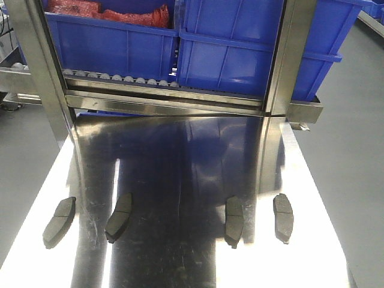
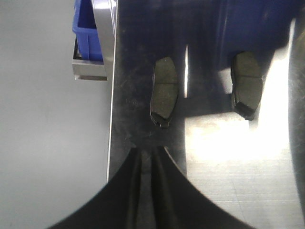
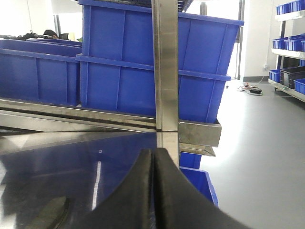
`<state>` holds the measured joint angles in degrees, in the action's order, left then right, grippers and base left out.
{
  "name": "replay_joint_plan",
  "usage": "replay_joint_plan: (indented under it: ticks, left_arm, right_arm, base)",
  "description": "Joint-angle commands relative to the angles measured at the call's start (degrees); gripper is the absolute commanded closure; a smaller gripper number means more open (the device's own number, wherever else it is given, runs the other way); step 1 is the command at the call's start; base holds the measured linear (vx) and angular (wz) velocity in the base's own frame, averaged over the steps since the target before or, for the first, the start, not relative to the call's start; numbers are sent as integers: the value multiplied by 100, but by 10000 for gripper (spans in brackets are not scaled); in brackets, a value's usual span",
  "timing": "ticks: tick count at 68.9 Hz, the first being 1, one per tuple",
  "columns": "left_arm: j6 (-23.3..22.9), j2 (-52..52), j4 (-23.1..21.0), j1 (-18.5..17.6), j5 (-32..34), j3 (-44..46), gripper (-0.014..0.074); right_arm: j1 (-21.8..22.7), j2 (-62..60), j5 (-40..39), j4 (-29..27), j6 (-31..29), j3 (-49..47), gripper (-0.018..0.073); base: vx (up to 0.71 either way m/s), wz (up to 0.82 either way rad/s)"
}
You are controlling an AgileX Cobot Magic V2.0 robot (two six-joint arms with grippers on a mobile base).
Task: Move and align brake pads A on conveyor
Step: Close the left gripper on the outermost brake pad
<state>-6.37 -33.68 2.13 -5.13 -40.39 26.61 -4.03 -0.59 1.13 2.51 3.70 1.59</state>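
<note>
Several brake pads A lie in a row on the shiny steel tabletop (image 1: 180,162), apart from each other: one at the far left (image 1: 59,221), one left of centre (image 1: 119,217), one right of centre (image 1: 233,221) and one at the right (image 1: 283,217). The conveyor is at the table's far end. My left gripper (image 2: 148,149) is shut and empty, just short of the leftmost pad (image 2: 164,90), with its neighbour (image 2: 247,83) to the right. My right gripper (image 3: 153,150) is shut and empty above the table, with a pad (image 3: 50,214) at lower left. Neither gripper shows in the front view.
A metal roller track (image 1: 120,78) crosses the table's far end, carrying blue bins (image 1: 114,45) (image 1: 240,48); one holds red mesh bags (image 1: 108,12). Steel posts (image 1: 36,60) (image 1: 291,54) stand at both far corners. The table's left edge (image 2: 110,119) runs close to the leftmost pad.
</note>
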Motion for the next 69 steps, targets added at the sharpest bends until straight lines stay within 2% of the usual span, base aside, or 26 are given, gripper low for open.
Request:
replay_joint_plan:
  ticks: [1,16,25,40,69]
  left_arm:
    - [-9,-206,-44,1,227,296,396]
    - [188,-722,-86,1,17,568,115]
    - [417,-1160,-157,1,-94,886,24]
    - [1059,-2338,-738,1,-261,1674,21]
    - [1144,-4707,-681,1,-454,2949,21]
  right_arm:
    - [2,-69,-409,24,-47,71,571]
    - [2,-69,-409,24,-47,71,571]
    - [2,-69,-409,24,-47,71,571]
    - [2,-69,-409,24,-47,71,571]
    - [2,-69,-409,24,-47,71,571]
  base:
    - [0,0]
    - [0,0]
    - [0,0]
    - [0,0]
    - [0,0]
